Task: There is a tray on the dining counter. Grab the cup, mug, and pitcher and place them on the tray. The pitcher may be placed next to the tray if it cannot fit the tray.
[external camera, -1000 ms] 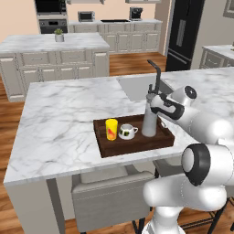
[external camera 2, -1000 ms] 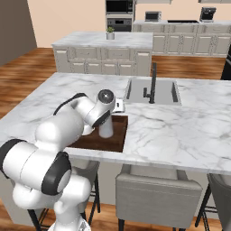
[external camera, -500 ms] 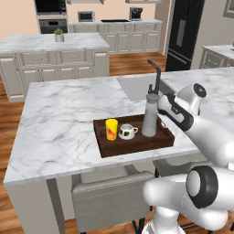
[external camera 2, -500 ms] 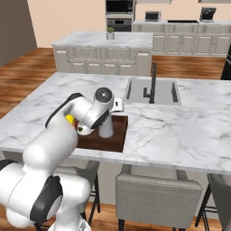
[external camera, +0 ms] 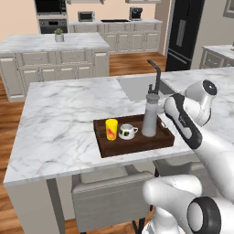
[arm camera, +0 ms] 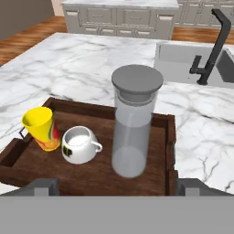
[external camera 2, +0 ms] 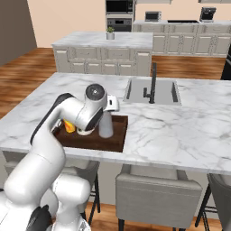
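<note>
- The gripper is found released, its jaws spread wide and grasping nothing; the two dark fingertips stand apart at the near edge of the hand view, with the pitcher centred between them but further off.
- No contact with the pitcher is observed. It stands upright on its own base inside the tray — judged to have been set down and let go.
- The pitcher is positioned at the right part of the tray, near the right rim, where the open floor is judged to leave room for its base beside the two smaller vessels.
- The mug is recorded upright just left of the pitcher, handle turned toward it; a narrow gap is seen between them.
- The cup is noted further left, just beside the mug — it stands upright, resting inside the rim.
- From the left base view, the cup, mug and pitcher are confirmed in one row within the tray.
- The tray lies at the near edge of the dining counter, with the sink and black faucet behind it.
- All three vessels being aboard, the task is judged essentially complete.
</note>
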{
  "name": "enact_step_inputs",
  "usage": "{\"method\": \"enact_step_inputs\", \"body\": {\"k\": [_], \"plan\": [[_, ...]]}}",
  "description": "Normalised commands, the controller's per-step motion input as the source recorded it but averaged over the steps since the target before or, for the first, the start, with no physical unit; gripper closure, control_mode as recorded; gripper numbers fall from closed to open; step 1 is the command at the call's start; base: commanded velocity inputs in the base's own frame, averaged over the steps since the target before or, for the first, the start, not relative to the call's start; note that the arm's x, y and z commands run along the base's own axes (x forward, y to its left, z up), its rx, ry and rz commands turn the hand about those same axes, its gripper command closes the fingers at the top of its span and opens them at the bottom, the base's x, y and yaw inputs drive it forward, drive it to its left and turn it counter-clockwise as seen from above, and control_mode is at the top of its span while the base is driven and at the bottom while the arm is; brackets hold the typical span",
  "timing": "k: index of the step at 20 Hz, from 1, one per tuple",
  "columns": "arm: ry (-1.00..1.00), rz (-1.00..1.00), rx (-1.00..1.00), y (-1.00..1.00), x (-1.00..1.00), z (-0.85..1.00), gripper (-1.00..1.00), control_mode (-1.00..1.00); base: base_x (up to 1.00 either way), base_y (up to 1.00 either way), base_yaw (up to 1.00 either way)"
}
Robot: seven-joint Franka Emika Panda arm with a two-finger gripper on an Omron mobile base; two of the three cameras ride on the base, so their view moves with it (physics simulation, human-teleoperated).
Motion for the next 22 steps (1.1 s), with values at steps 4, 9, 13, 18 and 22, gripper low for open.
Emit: {"method": "enact_step_inputs", "body": {"k": [4, 9, 13, 18, 22], "plan": [[0.0, 0.0, 0.0, 0.42, -0.41, 0.21, -1.0, -1.0, 0.0, 0.0, 0.0], [0.0, 0.0, 0.0, 0.41, -0.48, 0.19, -1.0, -1.0, 0.0, 0.0, 0.0], [0.0, -0.02, 0.0, 0.12, -0.65, 0.13, -1.0, -1.0, 0.0, 0.0, 0.0], [0.0, -0.09, 0.0, 0.0, -0.75, 0.12, -1.0, -1.0, 0.0, 0.0, 0.0], [0.0, -0.12, 0.0, -0.05, -0.63, 0.12, -1.0, -1.0, 0.0, 0.0, 0.0]]}}
